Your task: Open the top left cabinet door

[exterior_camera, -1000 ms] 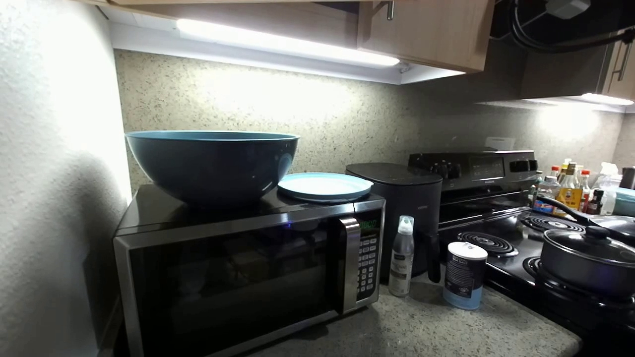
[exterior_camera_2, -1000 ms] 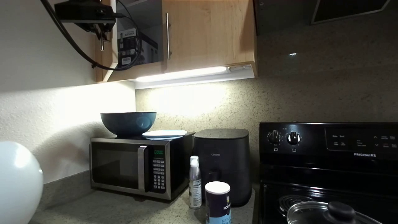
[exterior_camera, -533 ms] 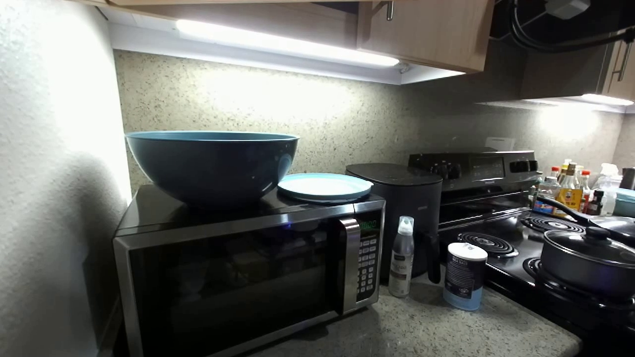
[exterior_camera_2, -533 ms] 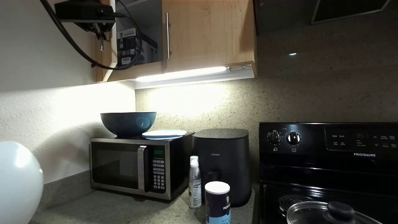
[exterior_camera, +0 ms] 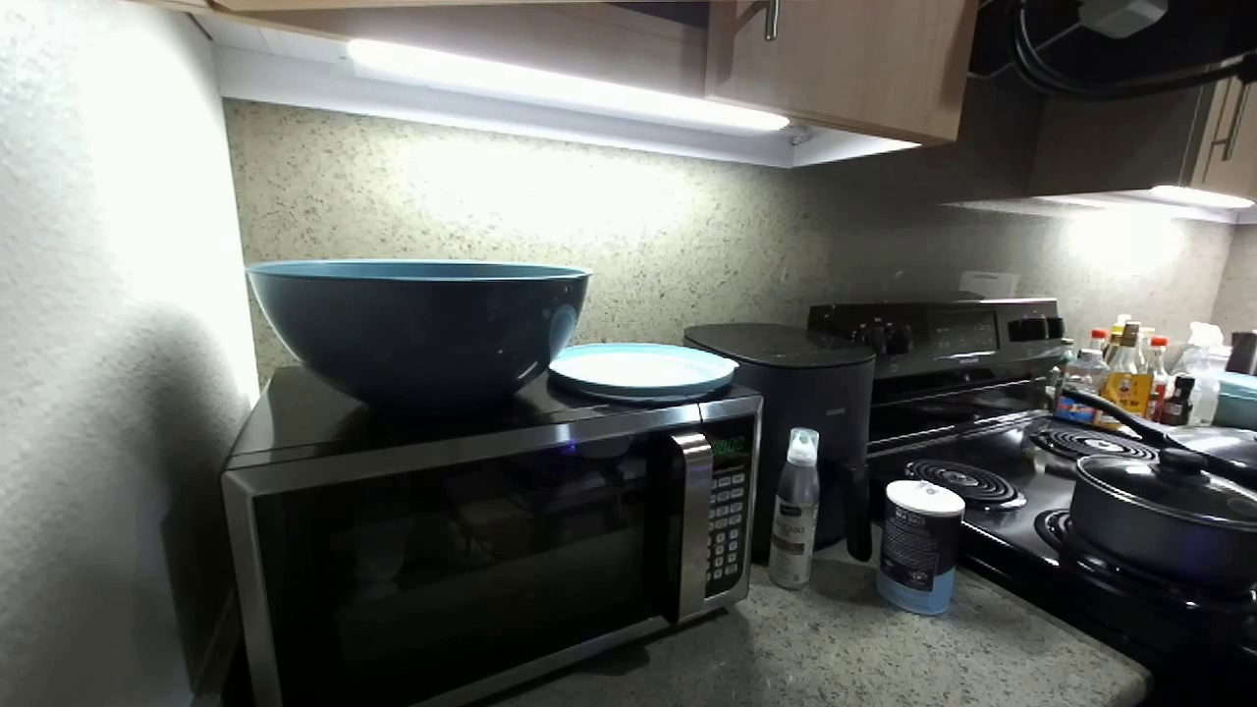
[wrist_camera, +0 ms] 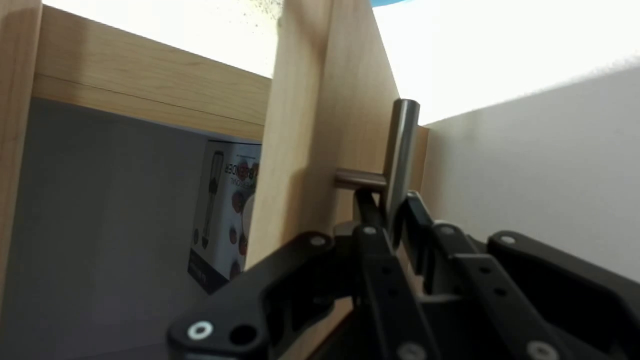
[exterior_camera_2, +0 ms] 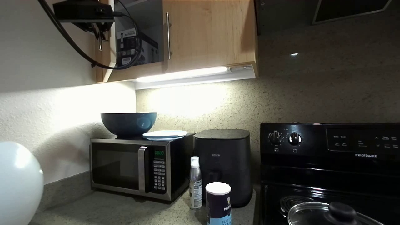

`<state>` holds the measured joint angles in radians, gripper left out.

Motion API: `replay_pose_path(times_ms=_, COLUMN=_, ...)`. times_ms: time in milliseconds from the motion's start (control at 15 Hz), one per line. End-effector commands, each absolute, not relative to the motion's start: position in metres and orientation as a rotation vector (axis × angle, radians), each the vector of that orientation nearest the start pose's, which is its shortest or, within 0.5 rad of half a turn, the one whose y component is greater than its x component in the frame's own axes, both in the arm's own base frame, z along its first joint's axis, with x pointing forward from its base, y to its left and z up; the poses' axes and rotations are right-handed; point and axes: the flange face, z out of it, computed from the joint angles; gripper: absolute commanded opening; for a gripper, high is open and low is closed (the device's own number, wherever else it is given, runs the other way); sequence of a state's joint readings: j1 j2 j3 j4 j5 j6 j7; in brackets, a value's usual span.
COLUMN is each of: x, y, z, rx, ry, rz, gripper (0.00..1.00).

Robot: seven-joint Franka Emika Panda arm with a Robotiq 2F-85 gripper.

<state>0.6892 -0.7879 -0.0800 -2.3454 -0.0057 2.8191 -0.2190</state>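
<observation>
Exterior view shows speckled counter (exterior_camera_2: pixel 106 207), pale wall (exterior_camera_2: pixel 62 118), open cabinet door (exterior_camera_2: pixel 105 56)

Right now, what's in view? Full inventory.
Left cabinet door: one, tan, open
Left door handle: one, silver, outer face
Other cabinet doors: two or more, tan, rightward
Blender box: one, black-and-white, inside cabinet
Light strips: two, white, under cabinets
Microwave: one, black-and-silver, on counter
Bowl: one, blue, on microwave
Plates: count unclear, pale blue, beside bowl
Air fryer: one, black, beside microwave
Spray bottle: one, silver, by air fryer
Salt canister: one, blue, by spray bottle
Stove: one, black, past air fryer
Cookware: two or more, dark, on stove
Bottles: several, mixed, past stove
Unknown white dome: one, left edge, exterior view
Gripper: one, black, closed on handle
Cabling: count unclear, black, beside gripper
</observation>
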Motion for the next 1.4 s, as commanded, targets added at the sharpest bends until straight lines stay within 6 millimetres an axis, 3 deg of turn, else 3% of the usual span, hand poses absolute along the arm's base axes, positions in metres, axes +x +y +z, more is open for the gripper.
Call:
replay_pose_path(times_ms=0, x=0.271, y=0.244, z=0.744, rx=-2.078, ry=-1.093, rz=-1.547, gripper=0.06)
replay_pose_path(times_ms=200, x=0.288, y=0.253, z=0.74, rx=-2.107, ry=-1.082, rz=-1.52, gripper=0.06)
replay_pose_path(times_ms=333, x=0.303, y=0.237, z=0.744, rx=-2.133, ry=-1.043, rz=-1.6, gripper=0.06)
replay_pose_path(times_ms=400, x=0.304, y=0.231, z=0.746, rx=-2.129, ry=-1.011, rz=-1.623, gripper=0.41)
replay_pose_path(times_ms=467, x=0.303, y=0.228, z=0.747, rx=-2.124, ry=-0.992, rz=-1.644, gripper=0.42)
replay_pose_path(times_ms=600, x=0.305, y=0.227, z=0.745, rx=-2.117, ry=-0.99, rz=-1.666, gripper=0.53)
replay_pose_path(times_ms=1067, x=0.306, y=0.243, z=0.742, rx=-2.128, ry=-1.05, rz=-1.637, gripper=0.97)
replay_pose_path(times_ms=1333, x=0.283, y=0.255, z=0.747, rx=-2.062, ry=-1.173, rz=-1.614, gripper=1.0)
